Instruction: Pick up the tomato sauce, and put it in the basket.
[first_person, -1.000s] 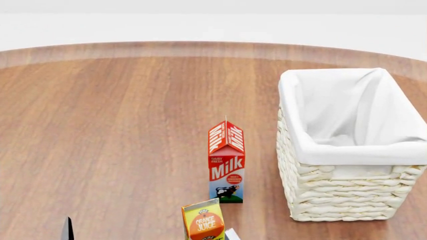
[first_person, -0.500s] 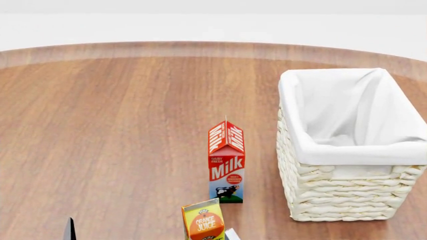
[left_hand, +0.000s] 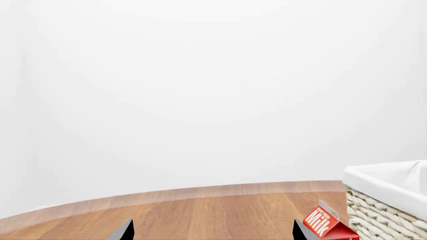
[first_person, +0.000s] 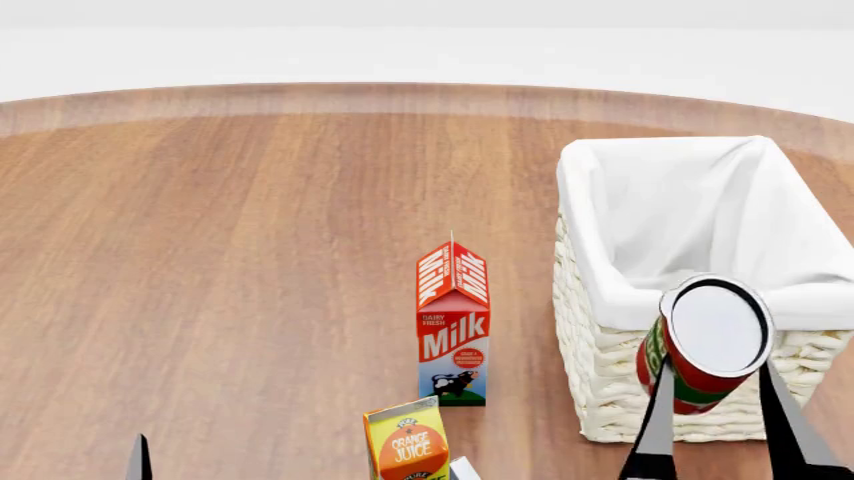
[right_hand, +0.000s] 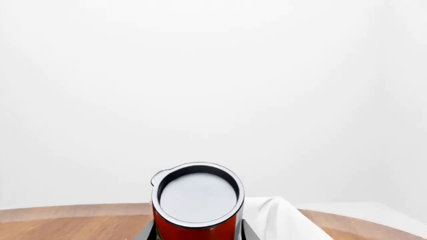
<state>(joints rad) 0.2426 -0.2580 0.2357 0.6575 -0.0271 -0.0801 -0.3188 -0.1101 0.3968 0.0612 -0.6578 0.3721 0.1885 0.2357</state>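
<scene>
- Your right tool (first_person: 714, 420) is closed on the tomato sauce (first_person: 703, 345), one dark finger on each side of the can, which is lifted clear of the surface (first_person: 240, 260).
- The can leans a little, its plain silver top facing up toward the head camera. In that view it overlaps the near wall of the basket (first_person: 694, 395), close to the wall's middle and about level with the rim.
- From the right wrist view, the can (right_hand: 197, 205) sits between the fingers, with the white cloth lining showing just beyond it.
- You are in the carrying step: the pickup looks done, the drop is not.
- Next, judge that the can must travel forward over the rim until it hangs above the lined hollow, staying high enough to clear the cloth, before you open the fingers.
- Your left tool (left_hand: 212, 231) is low at the near left, fingertips spread apart with nothing between them.
- The milk carton (first_person: 454, 322) stands just left of the basket and the orange juice carton (first_person: 406, 440) nearer you; both lie off your path.
</scene>
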